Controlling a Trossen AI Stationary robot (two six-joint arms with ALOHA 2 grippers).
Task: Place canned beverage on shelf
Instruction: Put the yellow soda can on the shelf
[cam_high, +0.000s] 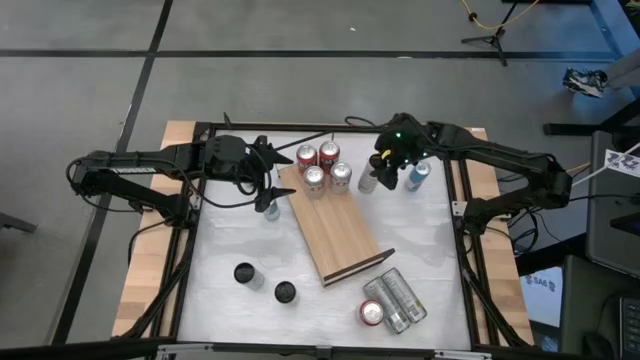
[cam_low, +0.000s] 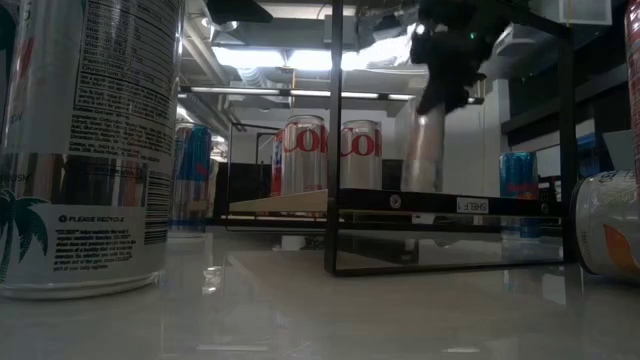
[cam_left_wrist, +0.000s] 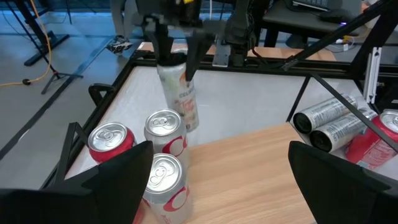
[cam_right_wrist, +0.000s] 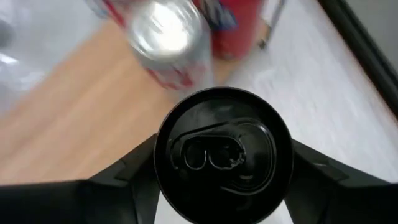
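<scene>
From above, the right gripper (cam_high: 378, 172) clasps an upright slim silver can (cam_high: 368, 183) just beside the wooden shelf (cam_high: 335, 225). In the left wrist view, the left gripper (cam_left_wrist: 217, 180) gapes wide and empty over the shelf's cola cans (cam_left_wrist: 165, 127).

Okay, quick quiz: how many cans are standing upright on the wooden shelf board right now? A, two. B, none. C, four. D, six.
C: the high view shows four upright cans clustered at one end of the shelf, while the can in the right gripper is held in the air beside the board, not on it.
</scene>
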